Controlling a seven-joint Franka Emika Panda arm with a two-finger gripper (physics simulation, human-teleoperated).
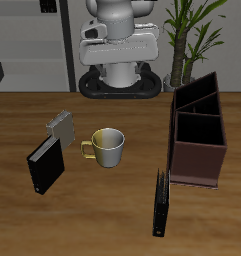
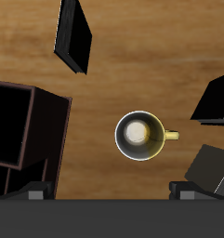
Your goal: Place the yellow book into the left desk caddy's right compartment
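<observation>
The yellow book point(image 1: 62, 127) is small and grey-tan and stands upright on the table beside the mug; it also shows in the wrist view point(image 2: 212, 167). The left desk caddy point(image 1: 198, 150) is a dark maroon open-top box with a large cell in front and smaller ones behind; all look empty. Its wall also shows in the wrist view point(image 2: 50, 125). My gripper point(image 1: 117, 50) hangs high up near the robot's base, far from the book and the caddy. In the wrist view the gripper point(image 2: 109, 193) looks down over the mug, its fingertips point(image 2: 34, 192) wide apart, open and empty.
A white and yellow mug point(image 1: 107, 147) stands mid-table between book and caddy, directly under the wrist camera point(image 2: 141, 135). A larger black book point(image 1: 46, 166) stands by the yellow book. A thin black book point(image 1: 161, 202) stands edge-on near the front edge. A potted plant point(image 1: 187, 35) stands behind the caddy.
</observation>
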